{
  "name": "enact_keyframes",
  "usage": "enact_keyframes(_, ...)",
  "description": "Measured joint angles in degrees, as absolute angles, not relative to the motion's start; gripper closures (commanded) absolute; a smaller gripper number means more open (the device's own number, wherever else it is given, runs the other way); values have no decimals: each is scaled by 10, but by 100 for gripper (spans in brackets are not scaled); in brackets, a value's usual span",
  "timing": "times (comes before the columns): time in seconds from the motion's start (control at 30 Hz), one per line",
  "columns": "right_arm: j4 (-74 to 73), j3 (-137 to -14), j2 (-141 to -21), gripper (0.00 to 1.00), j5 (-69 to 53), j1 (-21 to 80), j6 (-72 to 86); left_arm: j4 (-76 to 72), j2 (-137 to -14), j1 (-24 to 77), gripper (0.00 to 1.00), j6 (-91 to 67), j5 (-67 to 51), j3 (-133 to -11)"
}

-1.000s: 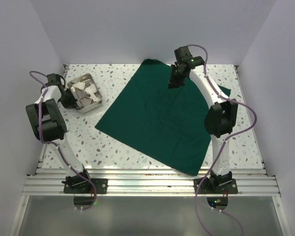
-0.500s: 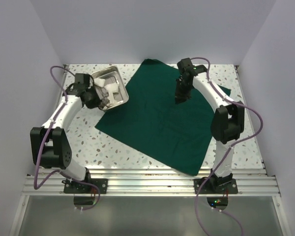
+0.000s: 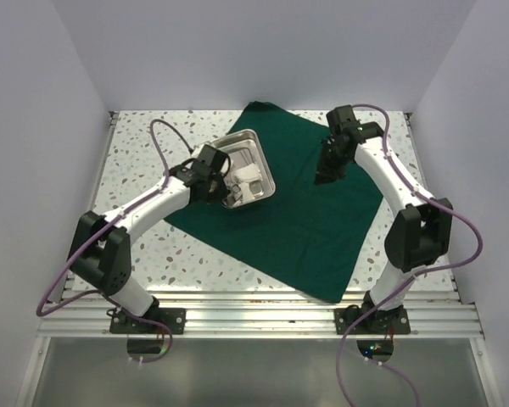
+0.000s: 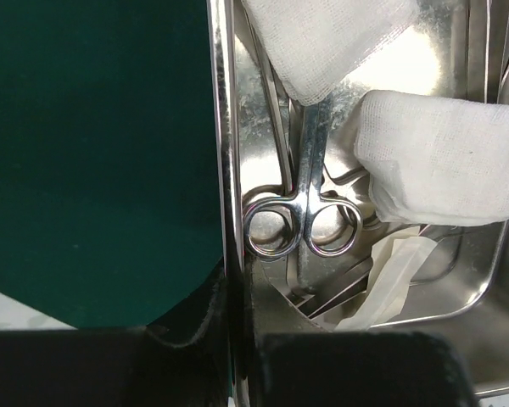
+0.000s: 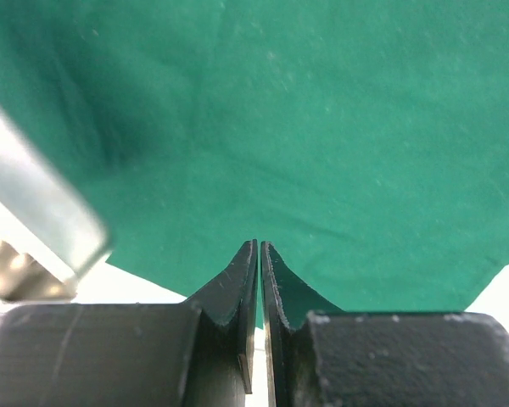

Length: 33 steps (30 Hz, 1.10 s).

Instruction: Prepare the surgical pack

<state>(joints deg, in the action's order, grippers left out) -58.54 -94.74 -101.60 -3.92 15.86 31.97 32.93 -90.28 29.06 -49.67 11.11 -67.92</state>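
Observation:
The surgical pack is a dark green drape (image 3: 288,220) spread flat as a wide sheet across the middle of the table. My left gripper (image 3: 220,181) is shut on the left rim of a shiny metal tray (image 3: 235,138), which sits over the drape's left part. In the left wrist view the rim (image 4: 229,170) runs between the jaws, with scissors (image 4: 302,227) and white gauze (image 4: 445,157) inside the tray. Over the drape's right part, my right gripper (image 3: 329,174) is shut with nothing in it. Its wrist view shows the closed gripper (image 5: 260,247) above green cloth (image 5: 339,119).
The speckled tabletop (image 3: 144,246) shows bare to the left of the drape and along its near edge. White walls close in the left, right and back sides. A metal rail (image 3: 254,318) crosses the near edge by the arm bases.
My left arm has carried the tray from the far left corner to over the drape's left part. My right gripper has moved right and slightly nearer above the drape.

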Motion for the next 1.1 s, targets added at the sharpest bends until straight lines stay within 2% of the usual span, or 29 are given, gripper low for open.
enact_keyframes(0.33,-593,-840,-898,92,-26,114,305,312,-1036,387,100,-581,153,-736)
enact_keyframes(0.53,-595,-830,-894,92,-25,109,305,307,-1132,441,100,-606,163,-834)
enact_keyframes(0.87,-592,-829,-894,92,-26,110,303,309,-1159,460,100,-625,154,-841)
enact_keyframes(0.9,-591,-829,-894,92,-27,110,303,308,-1162,459,99,-625,152,-841)
enact_keyframes(0.93,-591,-828,-894,92,-27,110,303,306,-1165,458,93,-625,150,-841)
enact_keyframes(1.1,-589,-822,-896,92,-27,110,303,289,-1175,458,59,-625,134,-839)
